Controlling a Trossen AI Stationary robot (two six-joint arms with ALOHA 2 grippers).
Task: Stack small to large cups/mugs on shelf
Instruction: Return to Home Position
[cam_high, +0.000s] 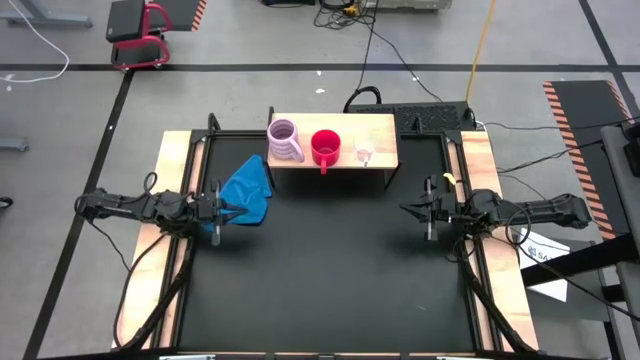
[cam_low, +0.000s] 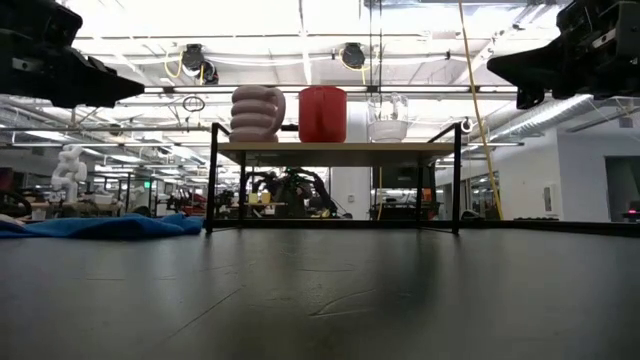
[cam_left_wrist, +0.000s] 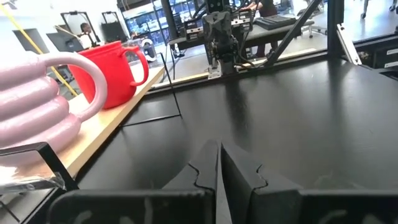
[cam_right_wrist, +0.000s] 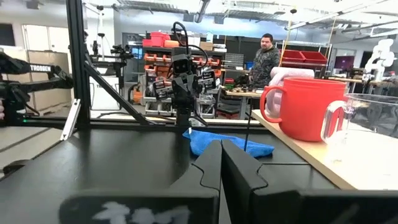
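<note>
You have much left that can go wrong, and watch the blue cloth (cam_high: 247, 190). It lies bunched on the worktop (cam_high: 330, 280) just beside the shelf's left legs, and the left claw (cam_left_wrist: 219, 152) hangs right at its near-left edge, fingers pressed together on nothing. If that arm dips or sweeps as it moves, I judge it could snag the cloth and tug it against the shelf, and a jolt there would rattle all three cups. The right claw (cam_right_wrist: 221, 149) is likewise closed and empty, over the right side of the worktop and well apart from the shelf (cam_high: 375, 128), so it poses less risk. On the shelf the cups stand upright in a row rather than nested: the lilac mug (cam_high: 285, 141) at the left, the red mug (cam_high: 325, 147) in the middle, and the glass cup (cam_high: 364, 152) at the right, with small gaps between them in the low view. The red mug's handle points toward the near edge and seems to reach it, so a low pass along that edge could clip it. The glass cup looks the lightest and likeliest to slide or tip if bumped. From above, nothing shows inside the lilac or red mug, and the glass cup looks empty too.
</note>
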